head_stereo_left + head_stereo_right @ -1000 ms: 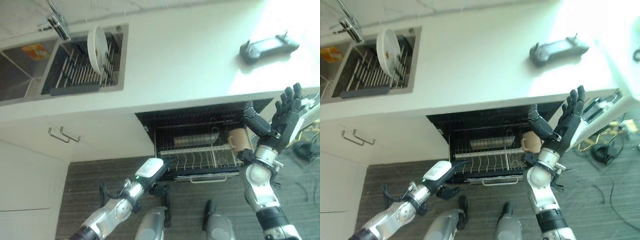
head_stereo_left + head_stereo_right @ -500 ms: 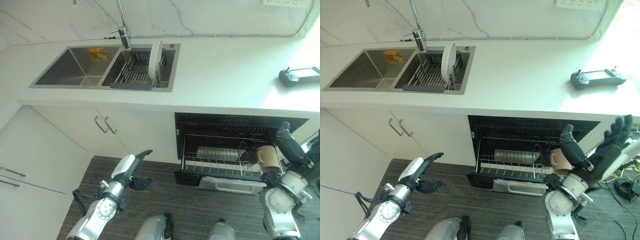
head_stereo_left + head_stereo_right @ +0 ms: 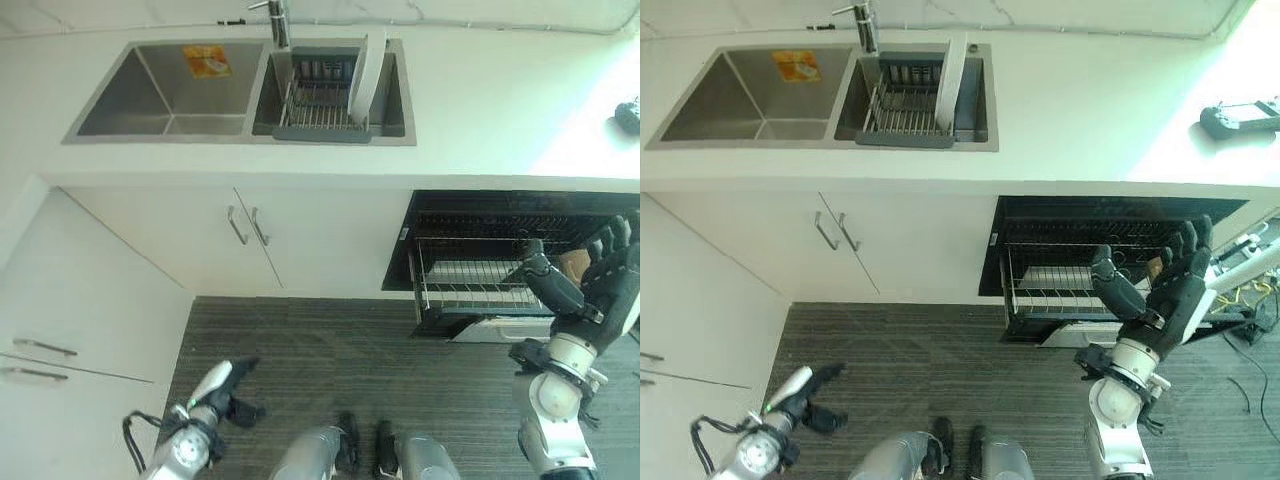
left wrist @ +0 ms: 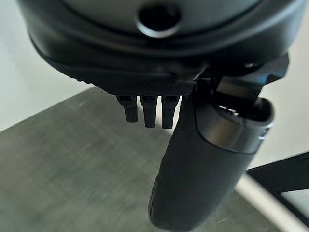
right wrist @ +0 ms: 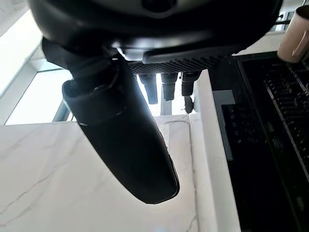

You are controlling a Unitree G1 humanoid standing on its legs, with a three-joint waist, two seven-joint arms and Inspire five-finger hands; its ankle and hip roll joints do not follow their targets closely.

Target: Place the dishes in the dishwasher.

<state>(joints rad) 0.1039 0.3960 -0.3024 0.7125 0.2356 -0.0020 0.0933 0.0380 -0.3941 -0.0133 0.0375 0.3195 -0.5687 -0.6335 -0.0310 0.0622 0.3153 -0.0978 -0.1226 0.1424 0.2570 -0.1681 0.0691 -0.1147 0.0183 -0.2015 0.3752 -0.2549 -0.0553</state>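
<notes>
Dishwasher (image 3: 1110, 250) rack open, a plate (image 3: 366, 62) upright at the sink's right end; right hand (image 3: 1175, 290) spread empty, left hand (image 3: 225, 395) loosely open.

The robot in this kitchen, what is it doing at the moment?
It is loading the dishwasher, whose rack is pulled out. A white plate stands in the sink's drying rack. The right hand is open and empty before the rack; the left hand hangs low over the floor, holding nothing.

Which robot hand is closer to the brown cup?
Right. The right hand is raised right beside the brown cup in the dishwasher rack; the left hand hangs low over the floor.
</notes>
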